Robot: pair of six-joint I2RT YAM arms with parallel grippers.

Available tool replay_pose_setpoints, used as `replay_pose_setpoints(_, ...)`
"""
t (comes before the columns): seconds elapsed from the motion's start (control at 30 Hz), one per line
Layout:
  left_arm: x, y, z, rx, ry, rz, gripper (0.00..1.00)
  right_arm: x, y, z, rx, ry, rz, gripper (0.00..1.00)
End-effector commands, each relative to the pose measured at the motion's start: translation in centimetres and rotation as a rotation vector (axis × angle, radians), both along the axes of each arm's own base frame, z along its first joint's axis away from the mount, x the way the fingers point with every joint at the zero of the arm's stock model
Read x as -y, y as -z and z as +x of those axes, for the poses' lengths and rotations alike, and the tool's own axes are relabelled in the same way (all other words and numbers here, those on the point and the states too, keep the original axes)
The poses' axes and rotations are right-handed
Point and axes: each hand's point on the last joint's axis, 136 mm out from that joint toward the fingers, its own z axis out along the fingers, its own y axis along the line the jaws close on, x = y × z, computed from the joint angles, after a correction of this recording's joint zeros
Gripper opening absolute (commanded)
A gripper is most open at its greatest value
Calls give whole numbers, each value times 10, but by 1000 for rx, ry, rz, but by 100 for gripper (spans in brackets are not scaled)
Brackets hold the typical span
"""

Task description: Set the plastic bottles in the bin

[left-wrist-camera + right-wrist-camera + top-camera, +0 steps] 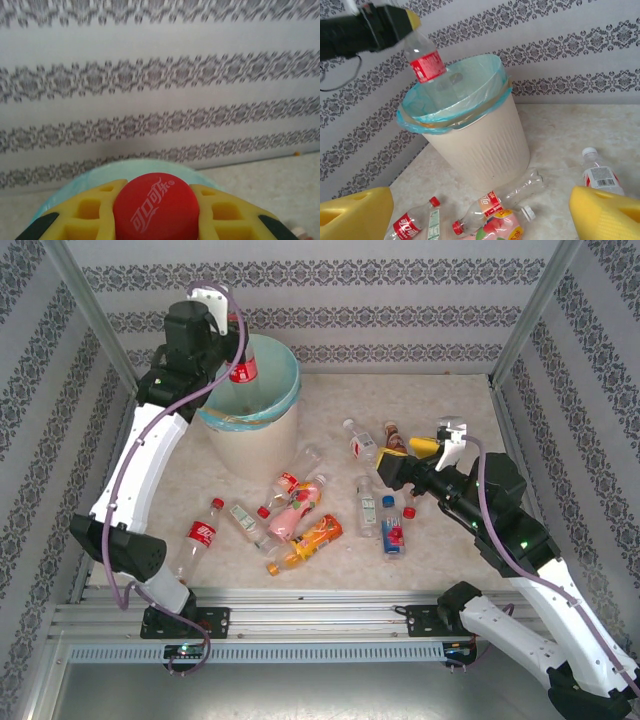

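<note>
My left gripper (228,340) is shut on a plastic bottle (243,368) with a red label, and holds it by the neck over the bin (250,445). In the left wrist view the red cap (156,207) sits tight between the yellow fingers (85,212). The right wrist view shows that bottle (425,62) hanging above the blue-green bag rim (455,117). My right gripper (405,455) is open above the table to the right of the bin, its yellow fingers (605,215) wide apart with nothing between them. Several bottles lie on the table, among them a pink one (297,510) and an orange one (310,540).
A red-labelled bottle (200,537) lies near the left arm's base. A blue-capped bottle (392,530) and a clear one (367,508) lie under the right arm. Patterned walls close the table at the back and on both sides. A metal rail (320,615) runs along the near edge.
</note>
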Motion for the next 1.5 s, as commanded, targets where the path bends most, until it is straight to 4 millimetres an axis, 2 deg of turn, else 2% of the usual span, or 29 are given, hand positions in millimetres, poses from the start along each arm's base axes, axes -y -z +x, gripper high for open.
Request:
replay_pose_setpoints(0.0,-9,3,10,41,-4,-72,0,0,2,-2,-4,5,4,90)
replay_pose_setpoints(0.13,-5,38,20,-30,8,-62,0,1,6,-1,-11,7,-11,90)
replay_pose_setpoints(0.47,20,117,34,-200,128,-86,0,-5,15,4,-31,-8,-31,90)
replay_pose_setpoints(0.53,23,130,37,-224,138,-81,3,-7,17,5,-34,-12,-36,90)
replay_pose_setpoints(0.67,26,145,40,-242,152,-73,4,-7,18,5,-36,-12,-39,90)
replay_pose_setpoints(0.77,30,153,41,-251,175,-75,10,-5,20,5,-37,-6,-44,90)
replay_pose_setpoints(1.13,41,198,46,-368,222,-96,12,-6,22,6,-39,-6,-53,91)
replay_pose_setpoints(1.2,42,205,48,-387,221,-91,19,-6,21,5,-37,-8,-51,90)
replay_pose_setpoints(1.23,43,207,49,-397,226,-90,26,-6,22,6,-39,-8,-53,90)
replay_pose_setpoints(1.33,44,205,51,-397,227,-101,57,-6,22,5,-40,-11,-53,90)
replay_pose_setpoints(1.47,42,193,52,-361,209,-109,76,-7,22,4,-40,-13,-51,90)
